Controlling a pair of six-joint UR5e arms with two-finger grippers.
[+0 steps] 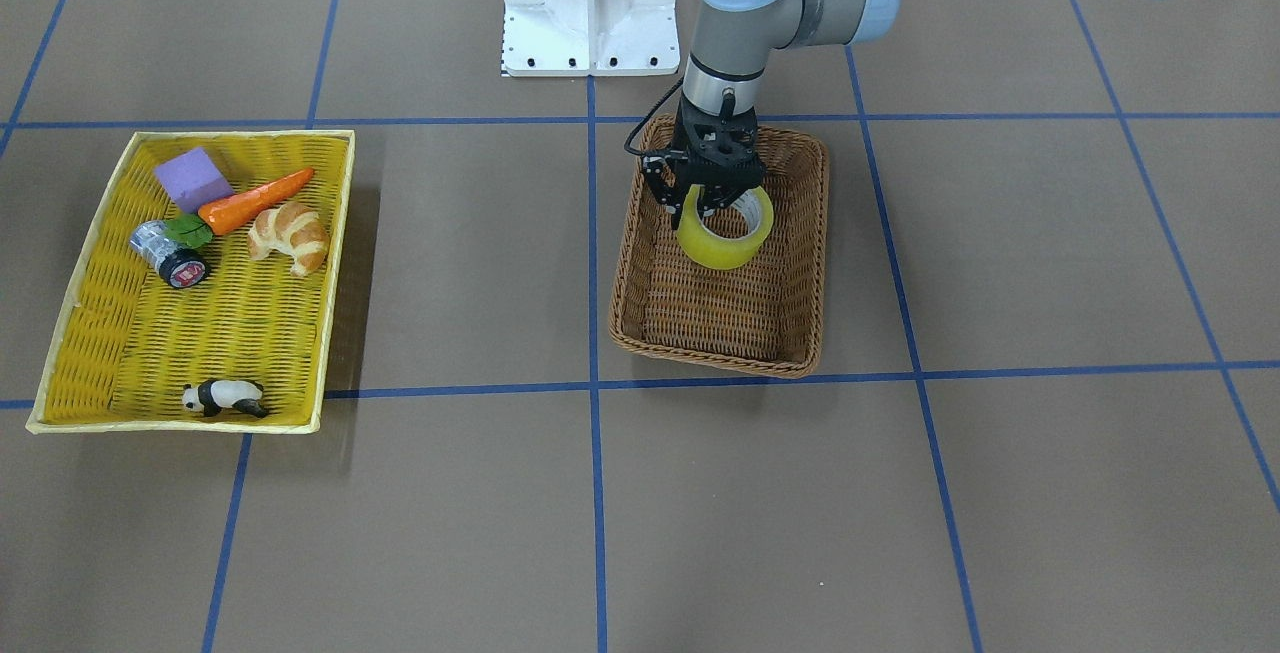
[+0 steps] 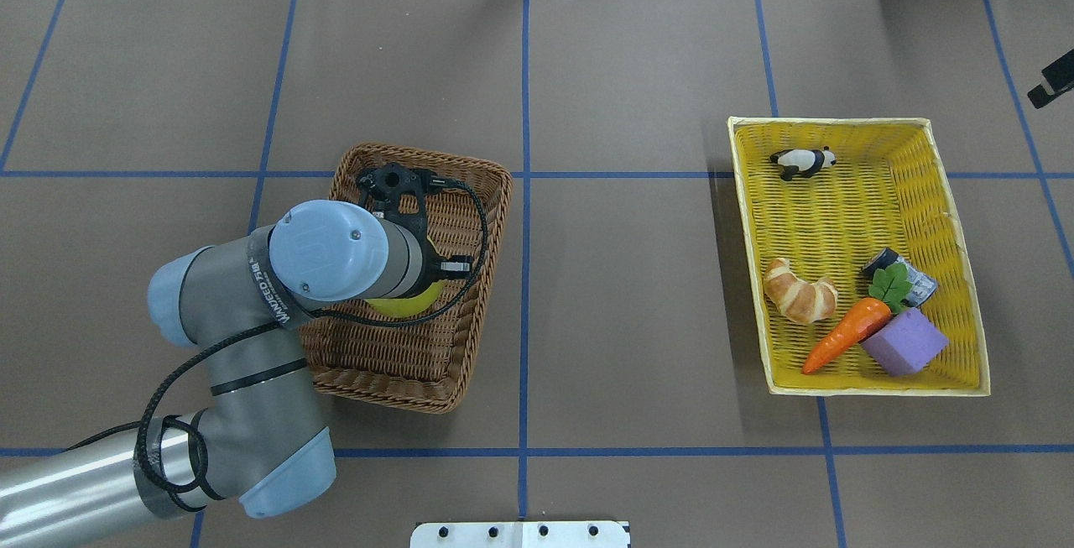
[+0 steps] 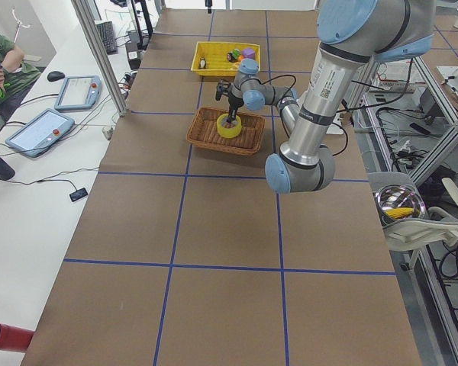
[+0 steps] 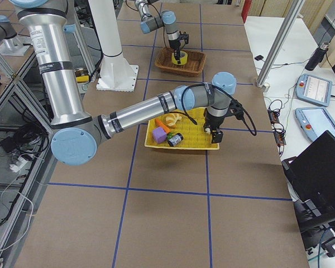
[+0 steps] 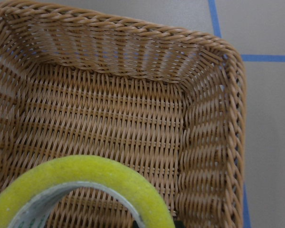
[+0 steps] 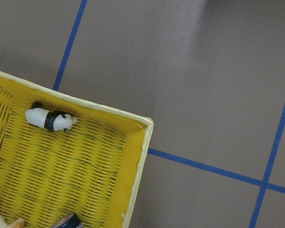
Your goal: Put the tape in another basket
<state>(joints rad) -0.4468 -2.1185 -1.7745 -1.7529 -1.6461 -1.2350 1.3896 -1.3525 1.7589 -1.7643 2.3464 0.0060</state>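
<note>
We see the left pincer (image 1: 711, 201) pointing down into the brown wicker basket (image 1: 720, 358), clamped on the upper wall of the yellow tape (image 1: 716, 251). One finger looks to sit inside the roll's grey core and the other outside it. The roll hangs tilted on its edge, inside the basket's rim, over the half nearer the robot's base. From these views we cannot tell whether its lower edge touches the woven floor. In the left wrist view its yellow edge curves across the bottom, with the basket's bare floor and far wall beyond it. The right pincer (image 4: 216, 134) shows clearly only in the right-side view, near the yellow tray (image 1: 336, 233), and we cannot tell how far its jaws are parted. That tray sits well apart from the basket on the brown tabletop (image 1: 1000, 493). It holds a croissant (image 1: 290, 238), a carrot (image 1: 258, 201), a purple block (image 1: 193, 178) and a silver cylinder (image 1: 166, 255) (black-and-red cap). These four are grouped at one end, and a panda figure (image 1: 224, 397) lies alone at the other.
</note>
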